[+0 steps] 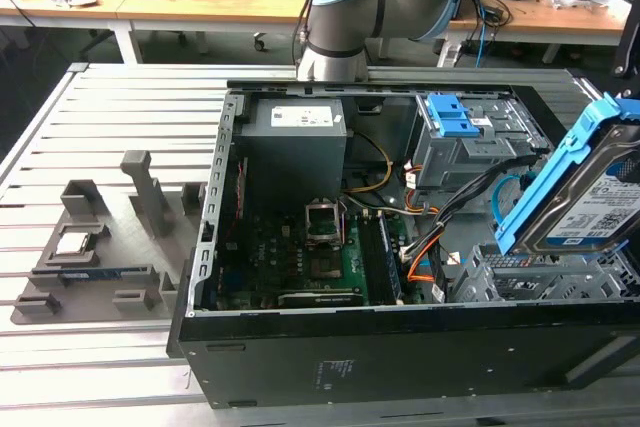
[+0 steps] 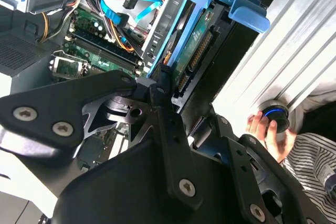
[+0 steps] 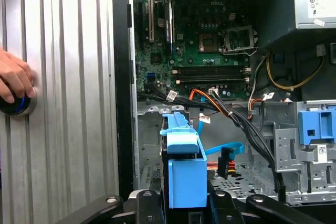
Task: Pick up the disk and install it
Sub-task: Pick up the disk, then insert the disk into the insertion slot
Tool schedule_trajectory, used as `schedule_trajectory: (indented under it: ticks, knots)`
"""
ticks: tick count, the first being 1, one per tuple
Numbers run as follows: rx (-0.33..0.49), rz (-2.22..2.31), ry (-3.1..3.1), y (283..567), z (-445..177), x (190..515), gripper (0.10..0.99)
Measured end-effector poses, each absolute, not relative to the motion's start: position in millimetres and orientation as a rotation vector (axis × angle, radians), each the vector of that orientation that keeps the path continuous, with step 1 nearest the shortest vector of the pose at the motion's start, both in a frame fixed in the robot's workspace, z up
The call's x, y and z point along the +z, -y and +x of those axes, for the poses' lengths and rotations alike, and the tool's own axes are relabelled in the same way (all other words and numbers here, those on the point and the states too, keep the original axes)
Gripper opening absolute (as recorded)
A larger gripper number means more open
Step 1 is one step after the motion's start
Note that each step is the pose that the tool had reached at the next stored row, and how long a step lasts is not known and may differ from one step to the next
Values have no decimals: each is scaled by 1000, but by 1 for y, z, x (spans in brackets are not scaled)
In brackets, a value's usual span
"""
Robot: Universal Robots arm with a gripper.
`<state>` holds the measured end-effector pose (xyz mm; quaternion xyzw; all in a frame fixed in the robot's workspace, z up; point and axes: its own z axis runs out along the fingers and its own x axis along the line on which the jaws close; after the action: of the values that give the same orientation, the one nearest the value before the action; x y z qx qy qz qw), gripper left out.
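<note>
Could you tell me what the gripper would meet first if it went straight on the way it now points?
The gripper, shut on the disk, points down into the open case. The disk's leading edge would probably meet the grey drive cage right below it first, though depth is hard to judge.

Exterior view: looking down at the open computer case [image 1: 300,367] from its side, facing my arm [image 1: 340,7]. Both wrist views ride close over it, sharing the motherboard [image 3: 210,30] and the disk [image 3: 182,171].

One disk [image 1: 590,197], one open case [image 1: 400,367], one hand [image 3: 16,80]
</note>
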<state>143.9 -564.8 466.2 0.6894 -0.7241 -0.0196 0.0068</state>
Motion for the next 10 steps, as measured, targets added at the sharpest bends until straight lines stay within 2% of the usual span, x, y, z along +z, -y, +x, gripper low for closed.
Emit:
schedule_trajectory:
  ticks: [7,10]
  knots:
    - [-62,2157,2265,565,145,465,365]
    - [-63,2158,2265,565,145,456,365]
